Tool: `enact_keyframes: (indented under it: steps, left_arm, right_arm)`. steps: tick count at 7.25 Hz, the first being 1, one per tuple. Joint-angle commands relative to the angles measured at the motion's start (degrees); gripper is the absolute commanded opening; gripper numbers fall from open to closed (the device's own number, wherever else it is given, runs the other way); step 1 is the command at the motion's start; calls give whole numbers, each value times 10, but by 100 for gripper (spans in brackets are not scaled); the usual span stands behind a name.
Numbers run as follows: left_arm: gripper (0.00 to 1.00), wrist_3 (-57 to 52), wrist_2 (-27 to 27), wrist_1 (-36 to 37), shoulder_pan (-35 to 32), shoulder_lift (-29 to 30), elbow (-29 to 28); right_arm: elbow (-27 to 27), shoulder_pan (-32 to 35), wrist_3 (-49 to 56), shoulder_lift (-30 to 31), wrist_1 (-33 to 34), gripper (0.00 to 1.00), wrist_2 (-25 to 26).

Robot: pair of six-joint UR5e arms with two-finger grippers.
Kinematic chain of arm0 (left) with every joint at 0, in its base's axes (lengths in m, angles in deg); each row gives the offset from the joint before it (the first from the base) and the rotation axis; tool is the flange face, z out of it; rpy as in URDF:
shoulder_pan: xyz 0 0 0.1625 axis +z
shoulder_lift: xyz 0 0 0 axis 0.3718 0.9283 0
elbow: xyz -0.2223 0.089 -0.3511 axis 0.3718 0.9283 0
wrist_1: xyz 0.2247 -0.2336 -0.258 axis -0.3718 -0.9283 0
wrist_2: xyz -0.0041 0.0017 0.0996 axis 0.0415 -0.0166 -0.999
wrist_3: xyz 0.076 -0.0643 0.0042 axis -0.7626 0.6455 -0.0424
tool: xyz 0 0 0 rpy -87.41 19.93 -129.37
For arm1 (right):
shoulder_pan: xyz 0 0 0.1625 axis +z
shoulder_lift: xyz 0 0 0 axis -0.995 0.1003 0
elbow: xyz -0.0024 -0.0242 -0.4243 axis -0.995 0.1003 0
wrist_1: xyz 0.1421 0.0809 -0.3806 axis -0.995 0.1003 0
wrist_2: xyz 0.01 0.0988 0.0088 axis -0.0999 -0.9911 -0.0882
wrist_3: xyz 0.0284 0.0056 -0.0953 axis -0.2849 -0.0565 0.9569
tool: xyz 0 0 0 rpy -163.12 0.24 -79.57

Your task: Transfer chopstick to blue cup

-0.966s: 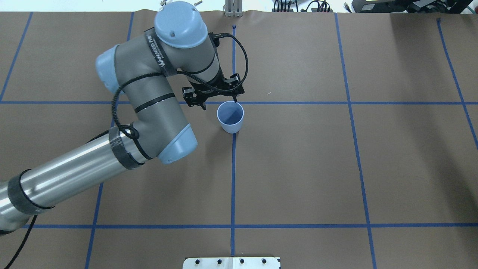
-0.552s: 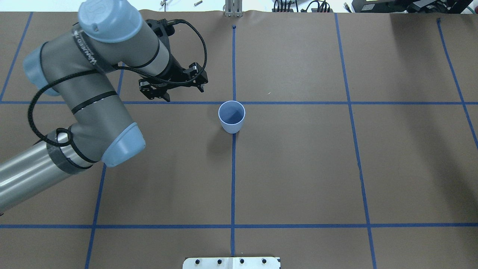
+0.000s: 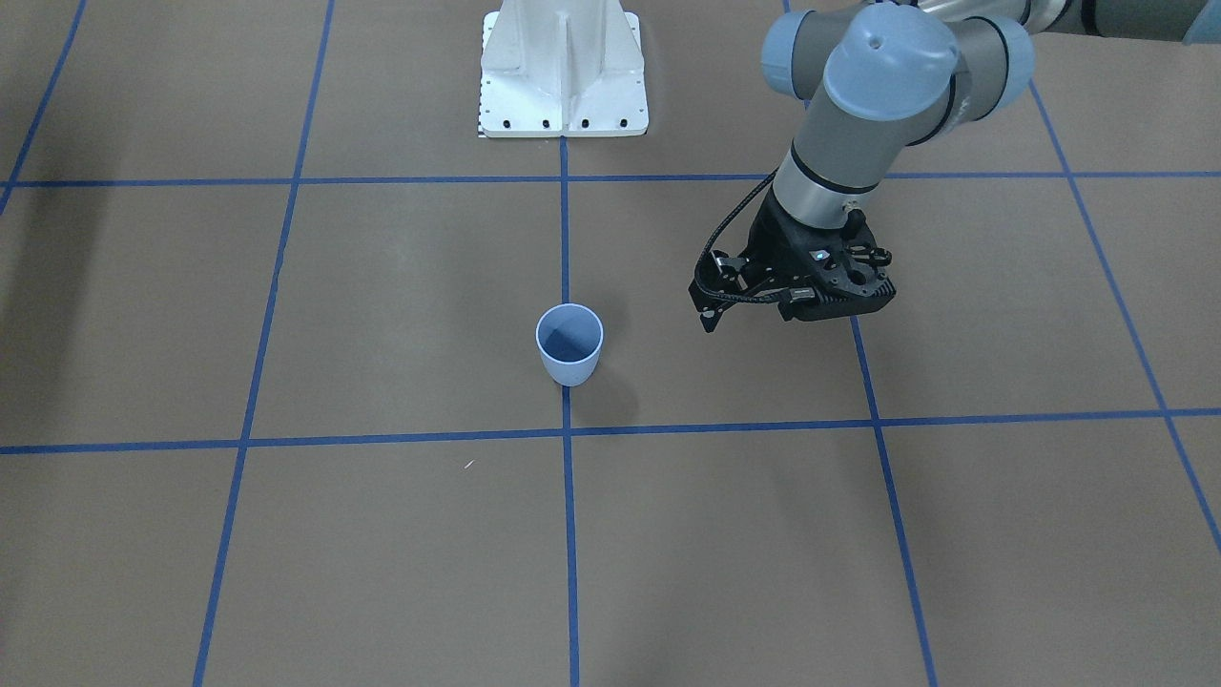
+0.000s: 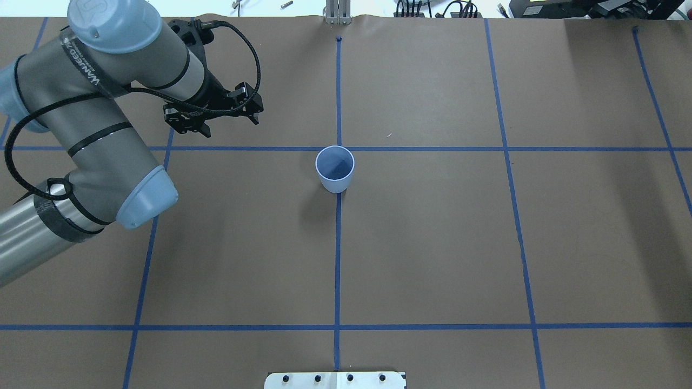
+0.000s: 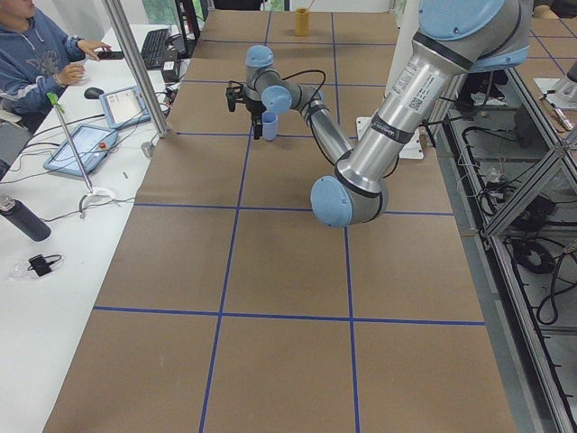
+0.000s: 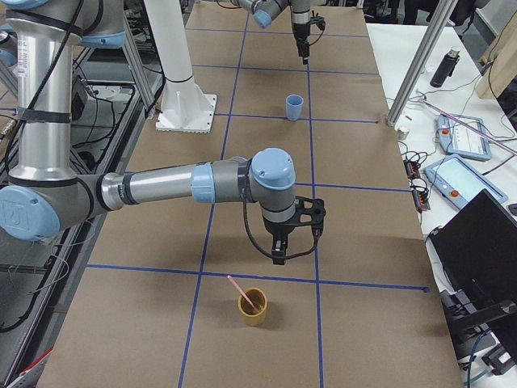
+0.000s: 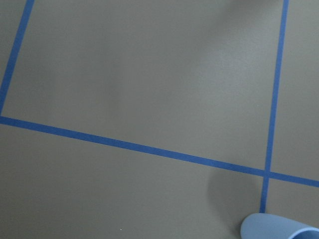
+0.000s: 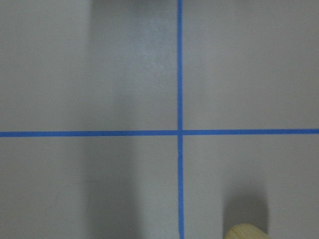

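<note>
Black jaws stood apart and empty on the left gripper [image 4: 230, 127], which hung above the tabletop [image 4: 432, 243] to the left of the blue cup [image 4: 335, 168] and well clear of it. This probably left the cup's mouth free for a delivery from the other side. The blue cup stood upright on a line of blue tape [image 4: 337, 270], mouth up and with nothing in it. The transfer had evidently not been made.

Far to the right of the blue cup, at the robot's right end of the table, the chopstick [image 6: 240, 291] leaned inside a yellow cup [image 6: 254, 311]. Its pink upper end poked above the rim, where jaws could reach it. The right gripper [image 6: 278, 257] pointed down near that yellow cup, on the side facing the blue cup, apparently lining up for a pick. It appeared only in the side view, with its jaws apart.

Brown paper covered the tabletop, and the tape divided it into large squares. Beyond the blue cup, on the far side from the robot, a person [image 5: 36, 50] in a blue top sat at a white side tabletop [image 5: 54, 298] strewn with tablets and cables.
</note>
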Motion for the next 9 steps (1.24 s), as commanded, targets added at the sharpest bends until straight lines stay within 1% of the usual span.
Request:
enact_keyframes:
  steps: [1,3,4,5,6,8,9]
  left_arm:
    - [98,-1,0,-1,-3,-1,-10]
    - [98,-1,0,-2,-3,-1,-15]
    - [98,-1,0,-2,-3,-1,-15]
    - [98,-1,0,-2,-3,-1,-15]
    - [98,0,0,-2,-2,-1,-15]
    - [98,1,0,-2,-2,-1,-15]
    - [98,1,0,-2,-2,-1,-15]
  right_arm:
    - [6,-22,-68,12,0,99,-13]
    - [27,-29,-63,40,-1,99,-13]
    - [27,-29,-44,54,-1,99,-13]
    - [27,-30,0,68,-1,99,-7]
    - [29,-30,31,70,-1,99,-2]
    - [30,-30,55,89,-5,97,6]
    - [30,-30,57,98,-15,84,6]
